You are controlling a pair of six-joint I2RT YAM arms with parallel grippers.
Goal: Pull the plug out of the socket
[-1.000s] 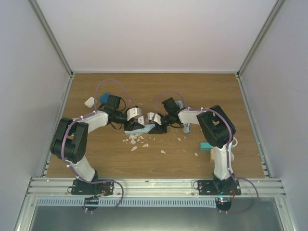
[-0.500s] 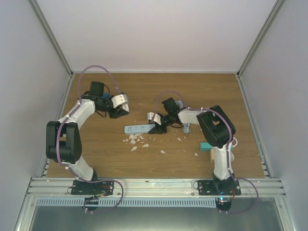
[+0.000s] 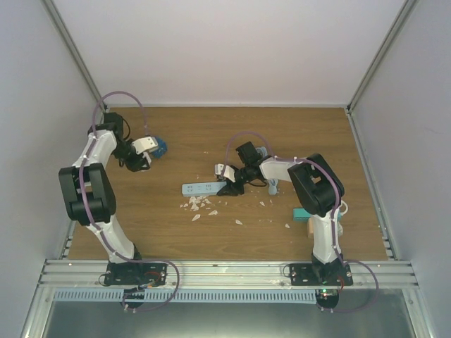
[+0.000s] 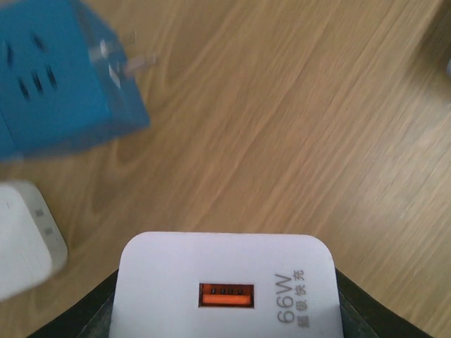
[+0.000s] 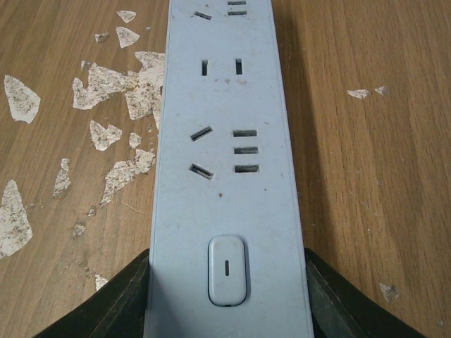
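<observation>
Inside a white-walled booth, the wooden counter [image 3: 282, 134] carried a pale socket strip [image 5: 225, 141] near its middle, with flakes [image 3: 199, 205] scattered beside it. Every outlet shown by the right wrist camera was bare. The right gripper [image 3: 230, 186] pinched the strip's switch end. Well apart, at the far left, the left gripper [image 3: 143, 149] clamped the white plug [image 4: 225, 282] by its two flat sides, near a blue cube adapter [image 4: 63, 77] and a white block [image 4: 21, 239]. The plug looked like a light, rigid charger with a smooth shell, likely slippery, so the broad flanks seemed the soundest hold. Its prongs were hidden.
</observation>
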